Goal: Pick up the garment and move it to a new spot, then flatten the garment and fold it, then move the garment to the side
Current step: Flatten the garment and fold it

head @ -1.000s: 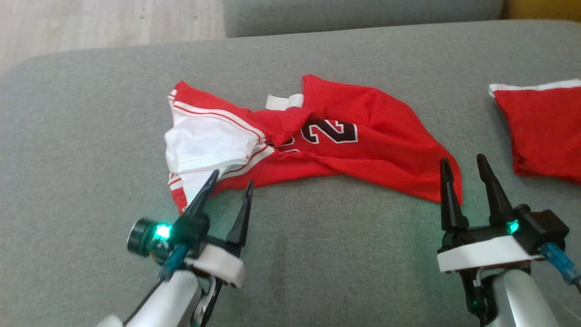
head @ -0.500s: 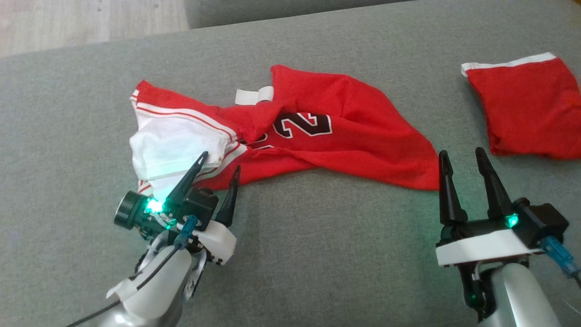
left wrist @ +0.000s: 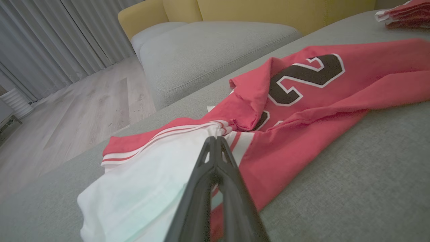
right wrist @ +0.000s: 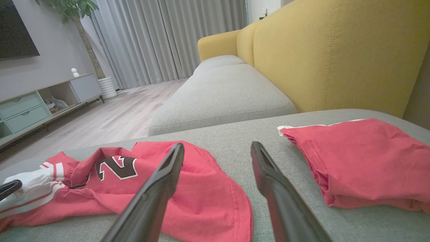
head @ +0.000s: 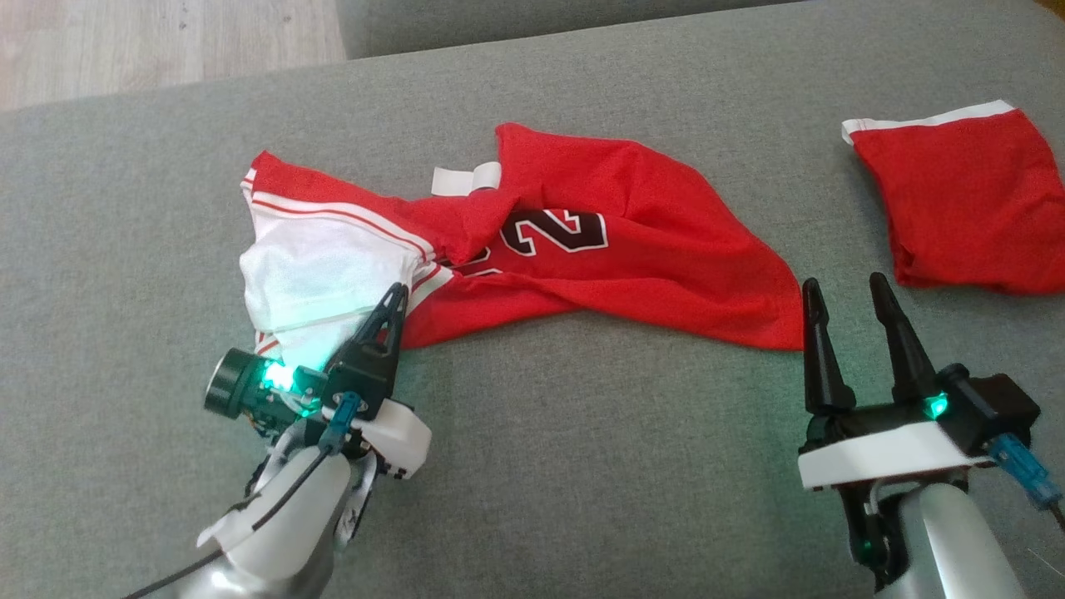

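Red crumpled jersey (head: 666,249), white sleeve (head: 316,274) under closed, empty left tool (head: 399,291).

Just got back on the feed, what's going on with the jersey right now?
The left gripper is shut empty over the white-trimmed end of the crumpled red jersey, which lies flat on the grey sofa cushion, not yet lifted. The right gripper is open near the jersey's other end, holding nothing. A second red garment lies folded farther to the right.
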